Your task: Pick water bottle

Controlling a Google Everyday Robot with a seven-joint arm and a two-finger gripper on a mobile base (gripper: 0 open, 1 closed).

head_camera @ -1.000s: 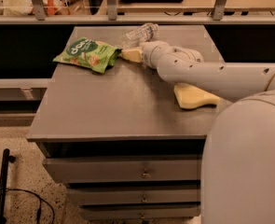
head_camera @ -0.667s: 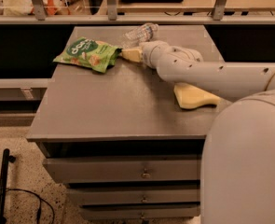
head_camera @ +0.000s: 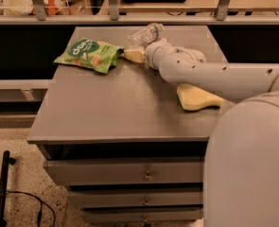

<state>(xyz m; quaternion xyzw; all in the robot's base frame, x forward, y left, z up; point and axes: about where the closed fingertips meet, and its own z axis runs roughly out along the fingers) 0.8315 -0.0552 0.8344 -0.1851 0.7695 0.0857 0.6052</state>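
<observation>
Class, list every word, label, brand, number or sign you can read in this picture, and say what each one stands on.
Green snack bag: white brand lettering on a dark round patch, too blurred to read.
Water bottle: pale label band, print too small to read.
Gripper, just in front of the water bottle and right of the green snack bag: no text visible.
Nothing in this view can be quoted with confidence.

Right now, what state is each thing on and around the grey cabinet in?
Clear crinkled plastic water bottle: lying on its side, not lifted.
Green snack bag: lying flat.
Yellow sponge: flat, partly hidden by the arm.
Robot's hand: low beside the bottle.
Grey cabinet drawers: shut.
</observation>
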